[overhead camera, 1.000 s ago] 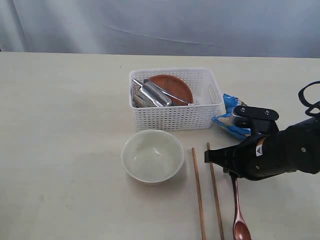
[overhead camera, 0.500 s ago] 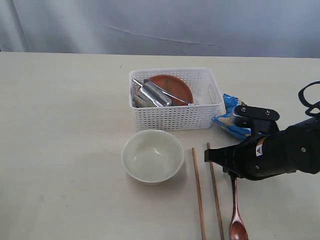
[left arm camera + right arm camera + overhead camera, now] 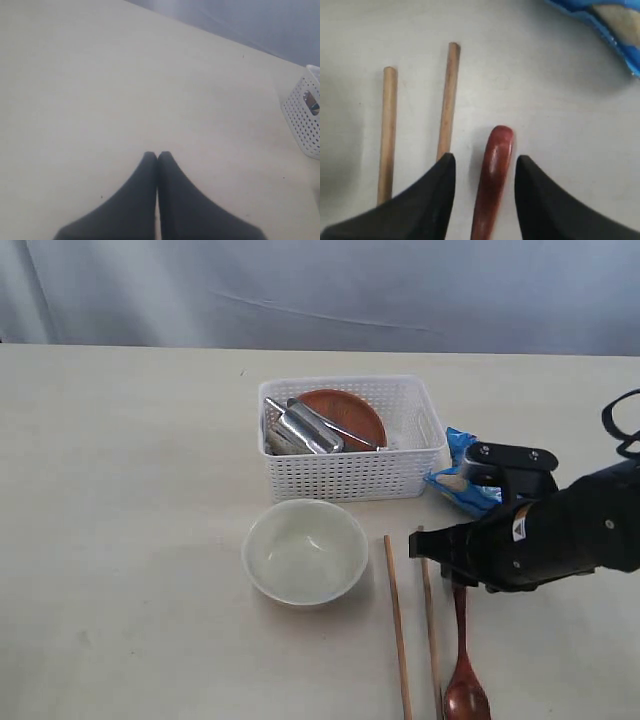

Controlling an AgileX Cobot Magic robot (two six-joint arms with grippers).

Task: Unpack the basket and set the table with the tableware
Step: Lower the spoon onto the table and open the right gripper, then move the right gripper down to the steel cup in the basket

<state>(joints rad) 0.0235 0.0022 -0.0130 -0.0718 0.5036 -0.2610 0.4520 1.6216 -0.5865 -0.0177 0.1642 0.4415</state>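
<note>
The dark wooden spoon point(image 3: 465, 690) lies on the table point(image 3: 130, 490) just right of two chopsticks point(image 3: 397, 630). My right gripper point(image 3: 445, 562) stands open over the spoon's handle end point(image 3: 495, 170), with a gap on each side between its fingers point(image 3: 437, 195) and the handle. The cream bowl point(image 3: 305, 552) sits in front of the white basket point(image 3: 350, 475), which holds the reddish-brown plate point(image 3: 352, 410), the steel cup point(image 3: 305, 430) and steel cutlery point(image 3: 352, 435). My left gripper point(image 3: 158, 154) is shut on nothing above bare table, with a basket corner point(image 3: 305, 115) off to one side.
A blue chips bag point(image 3: 462, 480) lies right of the basket, just behind my right arm, and shows as a blue edge point(image 3: 610, 25) in the right wrist view. A grey curtain hangs behind the table's far edge.
My right gripper's jaws have spread apart and let go of the spoon. The spoon has shifted a little left and now lies flat beside the chopsticks.
</note>
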